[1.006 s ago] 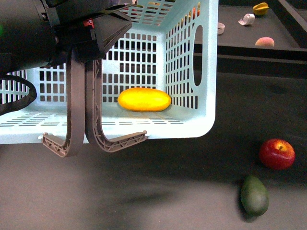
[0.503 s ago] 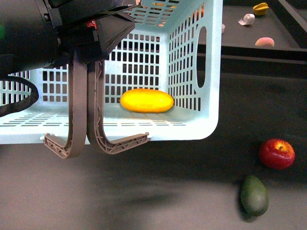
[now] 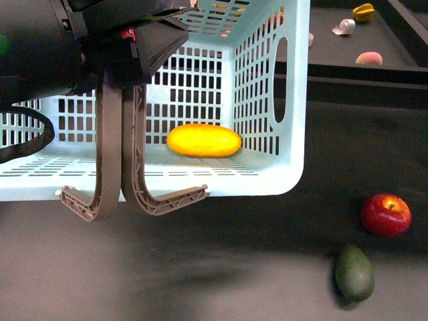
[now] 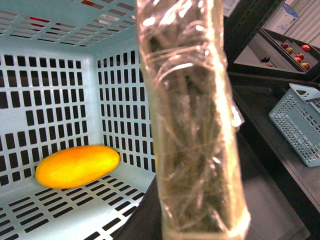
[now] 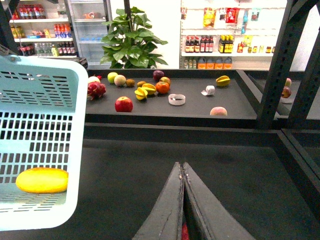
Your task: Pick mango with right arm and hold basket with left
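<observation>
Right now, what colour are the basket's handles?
Taupe brown; the handles show best in the front view.

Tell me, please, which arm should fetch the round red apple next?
Probably right. The left gripper holds the turquoise slotted plastic basket by its handles; the right gripper is shut, empty, with the round red apple on its side.

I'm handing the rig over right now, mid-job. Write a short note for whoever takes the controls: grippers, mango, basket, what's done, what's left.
Left gripper: shut on the two brown handles of the basket, though the arm housing hides how the jaws stand.
Right gripper: shut, empty, over the dark table, outside the basket.
Mango: lying on the basket floor near the back wall.
Done: mango is in, basket is held by its handles.
Left: probably only to hold the basket steady; no further pick seems needed.
</observation>
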Motion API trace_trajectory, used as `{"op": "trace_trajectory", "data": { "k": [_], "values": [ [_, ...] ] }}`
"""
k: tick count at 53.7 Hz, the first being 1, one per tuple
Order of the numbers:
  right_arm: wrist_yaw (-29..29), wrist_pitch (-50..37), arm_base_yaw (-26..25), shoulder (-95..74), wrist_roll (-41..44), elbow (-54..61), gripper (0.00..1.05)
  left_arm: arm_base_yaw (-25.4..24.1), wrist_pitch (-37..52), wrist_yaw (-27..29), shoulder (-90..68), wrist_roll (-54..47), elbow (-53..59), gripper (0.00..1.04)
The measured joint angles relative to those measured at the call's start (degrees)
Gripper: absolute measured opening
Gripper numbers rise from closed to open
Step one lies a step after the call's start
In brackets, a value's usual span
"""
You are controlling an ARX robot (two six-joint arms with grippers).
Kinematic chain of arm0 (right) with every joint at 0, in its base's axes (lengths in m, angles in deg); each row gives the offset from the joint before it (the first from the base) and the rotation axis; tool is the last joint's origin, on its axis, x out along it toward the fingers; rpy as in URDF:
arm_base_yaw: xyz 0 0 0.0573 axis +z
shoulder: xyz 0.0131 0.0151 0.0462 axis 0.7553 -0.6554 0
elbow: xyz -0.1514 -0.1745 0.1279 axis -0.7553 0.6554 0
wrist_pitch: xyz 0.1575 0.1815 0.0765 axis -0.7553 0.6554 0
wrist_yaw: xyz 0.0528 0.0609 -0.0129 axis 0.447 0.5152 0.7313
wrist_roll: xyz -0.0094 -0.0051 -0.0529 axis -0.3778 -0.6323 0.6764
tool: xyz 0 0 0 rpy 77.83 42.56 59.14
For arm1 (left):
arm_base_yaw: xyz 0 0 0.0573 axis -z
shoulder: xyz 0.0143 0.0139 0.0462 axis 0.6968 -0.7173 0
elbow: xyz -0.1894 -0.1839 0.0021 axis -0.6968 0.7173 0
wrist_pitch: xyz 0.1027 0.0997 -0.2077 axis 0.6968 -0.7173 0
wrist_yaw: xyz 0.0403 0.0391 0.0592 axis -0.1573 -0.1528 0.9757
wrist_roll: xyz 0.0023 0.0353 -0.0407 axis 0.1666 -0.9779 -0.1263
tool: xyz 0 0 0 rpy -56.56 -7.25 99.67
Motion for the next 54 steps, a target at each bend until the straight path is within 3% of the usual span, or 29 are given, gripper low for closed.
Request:
{"op": "trace_trajectory", "data": {
  "k": [40,54],
  "values": [
    [0.0,0.0,0.0,0.0,0.1,0.0,0.03,0.0,0.0,0.0,0.0,0.0,0.0,0.08],
    [0.0,0.0,0.0,0.0,0.1,0.0,0.46,0.0,0.0,0.0,0.0,0.0,0.0,0.08]
  ]
}}
